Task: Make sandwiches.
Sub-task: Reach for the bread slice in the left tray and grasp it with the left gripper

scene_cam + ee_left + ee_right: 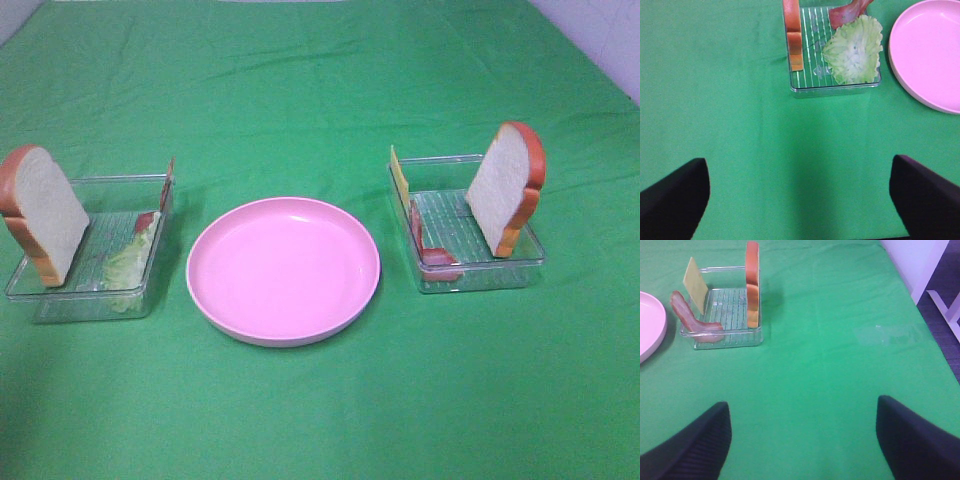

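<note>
No sandwich is stacked; the parts sit in two clear trays. The left tray (60, 295) holds an upright bread slice (42, 212), a lettuce leaf (128, 262) and a bacon strip (146, 220). In the right tray (480, 278) stand another bread slice (508, 186), a yellow cheese slice (399, 177) and bacon (430, 250). Neither arm shows in the high view. My left gripper (800, 200) is open over bare cloth, short of the lettuce (855, 50). My right gripper (802, 437) is open too, well back from its tray (725, 337), bread (753, 282), cheese (695, 284) and bacon (690, 320).
A round pink plate (283, 268) lies between the trays, bare. Green cloth (320, 90) covers the whole table. The table's right edge and a white frame (945, 302) beyond it show in the right wrist view.
</note>
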Motion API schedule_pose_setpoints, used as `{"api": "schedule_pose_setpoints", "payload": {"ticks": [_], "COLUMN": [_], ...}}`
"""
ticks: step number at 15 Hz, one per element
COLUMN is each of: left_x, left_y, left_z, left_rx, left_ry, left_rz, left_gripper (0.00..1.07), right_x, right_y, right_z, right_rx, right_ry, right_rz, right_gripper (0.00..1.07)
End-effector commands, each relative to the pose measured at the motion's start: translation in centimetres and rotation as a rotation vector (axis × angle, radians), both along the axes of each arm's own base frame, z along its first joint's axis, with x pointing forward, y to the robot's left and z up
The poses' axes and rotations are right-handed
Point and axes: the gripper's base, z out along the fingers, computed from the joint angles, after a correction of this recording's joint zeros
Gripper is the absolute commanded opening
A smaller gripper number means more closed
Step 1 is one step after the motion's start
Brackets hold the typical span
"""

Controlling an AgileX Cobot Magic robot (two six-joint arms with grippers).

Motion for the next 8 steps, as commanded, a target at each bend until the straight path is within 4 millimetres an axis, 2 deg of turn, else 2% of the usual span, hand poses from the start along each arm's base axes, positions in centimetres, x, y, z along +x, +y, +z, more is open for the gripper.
{"api": "schedule_pose_setpoints", "payload": {"ticks": [1,2,3,4,7,8], "left_x": [4.6,8.0,10.1,11.1,16.5,18.9], "left_y": [0.1,0.1,0.2,0.2,0.3,0.3], "left_z": [0.5,0.2,0.1,0.0,-1.4,-2.3], "left_rx": [-0.011,-0.008,0.001,0.003,0.001,0.001], "left_ry": [0.06,0.115,0.134,0.148,0.209,0.229], "left_rz": [0.007,0.0,-0.014,-0.017,-0.018,-0.018], "left_gripper": [0.92,0.92,0.91,0.9,0.89,0.88], "right_x": [-0.1,-0.1,-0.1,-0.1,-0.1,-0.1], "right_y": [0.0,0.0,0.0,0.0,0.0,0.0], "right_z": [0.0,0.0,0.0,0.0,0.0,0.0], "right_rx": [0.005,0.005,0.005,0.005,0.005,0.005], "right_ry": [-0.023,-0.023,-0.023,-0.023,-0.023,-0.023], "right_rz": [-0.01,-0.01,-0.01,-0.01,-0.01,-0.01], "right_gripper": [0.76,0.76,0.76,0.76,0.76,0.76]}}
